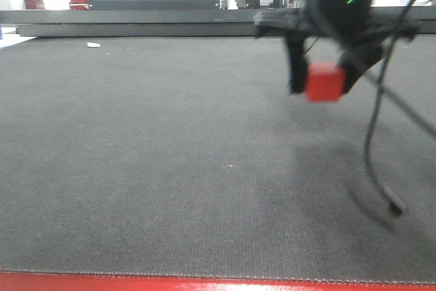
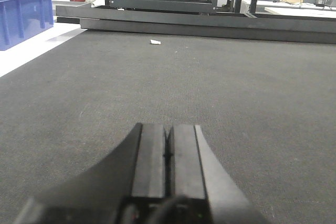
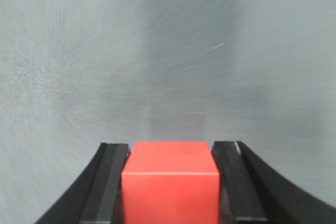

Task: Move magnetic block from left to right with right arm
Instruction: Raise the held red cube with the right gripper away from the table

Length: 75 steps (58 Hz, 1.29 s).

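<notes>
- The magnetic block (image 1: 323, 82) is up off the mat (image 1: 136, 168), over its right half.
- It sits between the fingers of the right gripper (image 1: 325, 78), with one finger touching each side.
- A cable (image 1: 371, 148) hangs just right of the block, and its end is down near the mat.
- The left gripper (image 2: 168, 145) is well above the mat, fingers pressed together.
- Far back on the left, a small scrap (image 1: 93, 45) lies on the mat, well apart from the block.
- A low rail (image 1: 136, 22) runs behind the mat's far edge.
- A bin (image 2: 21, 14) stands beyond the mat's left side.
</notes>
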{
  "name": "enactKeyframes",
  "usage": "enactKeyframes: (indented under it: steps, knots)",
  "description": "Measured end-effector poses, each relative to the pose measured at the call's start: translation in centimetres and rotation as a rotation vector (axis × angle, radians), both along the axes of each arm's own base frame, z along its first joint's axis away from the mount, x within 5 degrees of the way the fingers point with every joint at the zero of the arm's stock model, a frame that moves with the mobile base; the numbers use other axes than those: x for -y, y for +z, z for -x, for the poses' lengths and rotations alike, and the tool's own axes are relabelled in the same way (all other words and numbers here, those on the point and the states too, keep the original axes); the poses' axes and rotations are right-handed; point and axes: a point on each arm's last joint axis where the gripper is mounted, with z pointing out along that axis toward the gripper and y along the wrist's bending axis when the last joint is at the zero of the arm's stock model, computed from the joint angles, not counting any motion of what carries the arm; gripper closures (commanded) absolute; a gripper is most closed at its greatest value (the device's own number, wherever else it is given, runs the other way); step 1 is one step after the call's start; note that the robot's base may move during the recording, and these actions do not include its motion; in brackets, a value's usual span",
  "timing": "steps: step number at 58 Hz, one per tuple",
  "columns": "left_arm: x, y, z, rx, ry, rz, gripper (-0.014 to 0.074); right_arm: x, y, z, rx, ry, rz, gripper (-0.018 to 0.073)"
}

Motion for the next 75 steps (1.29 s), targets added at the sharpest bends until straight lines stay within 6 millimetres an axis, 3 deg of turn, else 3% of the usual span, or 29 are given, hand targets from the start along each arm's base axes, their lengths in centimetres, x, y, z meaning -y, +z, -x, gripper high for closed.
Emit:
enactKeyframes:
  steps: [11, 26, 47, 75]
  knots:
    - [0.0, 0.0, 0.0, 0.000, 0.000, 0.000, 0.0722, 5.4, 2.1, 3.5, 0.048, 0.059, 0.072, 0.0503]
    - [0.0, 0.0, 0.0, 0.000, 0.000, 0.000, 0.0722, 11.1, 2.7, 10.3, 0.151, 0.033, 0.121, 0.0503]
    - [0.0, 0.0, 0.0, 0.000, 0.000, 0.000, 0.0722, 12.8, 3.1, 20.7, 0.405, 0.042, 0.117, 0.0503]
    - [0.0, 0.0, 0.0, 0.000, 0.000, 0.000, 0.0722, 14.1, 6.6, 31.2, 0.906, -0.002, 0.061, 0.0503]
